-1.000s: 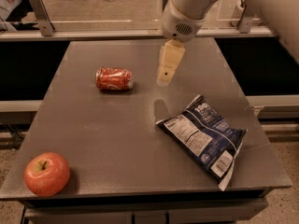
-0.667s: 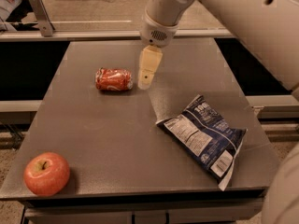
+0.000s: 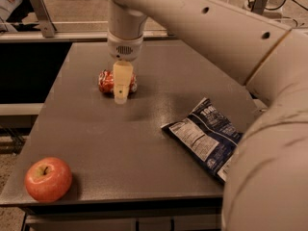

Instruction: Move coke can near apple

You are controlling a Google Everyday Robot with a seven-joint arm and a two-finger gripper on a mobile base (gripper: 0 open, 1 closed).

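The coke can [image 3: 107, 82], red and dented, lies on its side on the grey table [image 3: 144, 143], a little left of centre. My gripper [image 3: 121, 96] hangs straight down right in front of the can, its cream fingers [image 3: 122, 81] covering the can's middle. The apple [image 3: 48, 179], red-orange with a dark stem, sits at the table's near left corner, well apart from the can. My arm reaches in from the right and fills the right side of the view.
A dark blue snack bag [image 3: 207, 137] lies flat on the right part of the table. A metal rail [image 3: 41, 13] runs behind the table's far edge. The table's left edge drops off to a dark gap.
My gripper has moved left from above the table's middle to right over the coke can. The can, apple and bag have stayed in place.
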